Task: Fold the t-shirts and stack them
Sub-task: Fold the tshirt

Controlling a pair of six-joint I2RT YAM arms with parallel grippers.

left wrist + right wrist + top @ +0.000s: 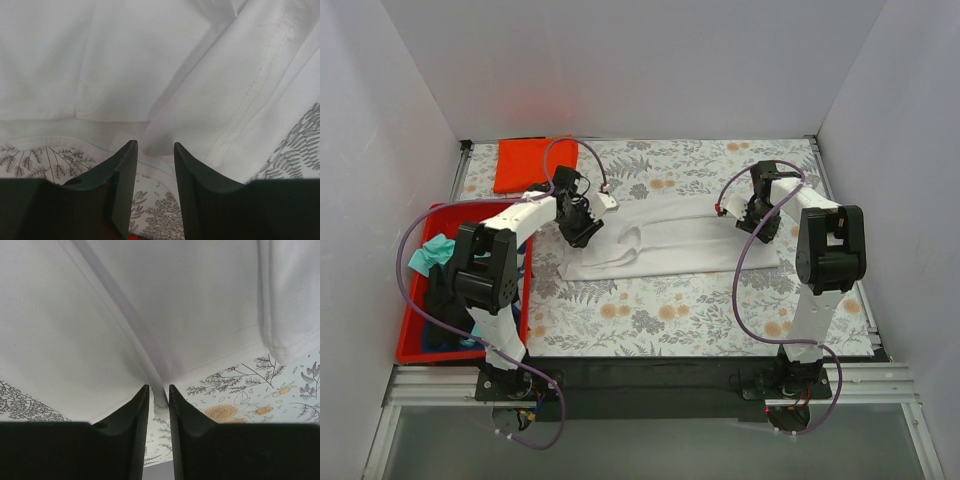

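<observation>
The large white t-shirt (665,238) lies partly folded across the middle of the floral table cover. My left gripper (578,226) is at its left end; in the left wrist view the gripper (155,145) is open, its tips just short of a white fold (160,137), with nothing between them. My right gripper (757,222) is at the shirt's right end, slightly open, with a ridge of white cloth (159,392) between its tips. An orange-red t-shirt (533,163) lies folded at the back left. Teal (430,253) and dark tees lie in the red bin.
A red plastic bin (415,345) stands at the left edge beside the left arm. White walls enclose the table on three sides. Floral cover (660,310) shows in front of the white shirt.
</observation>
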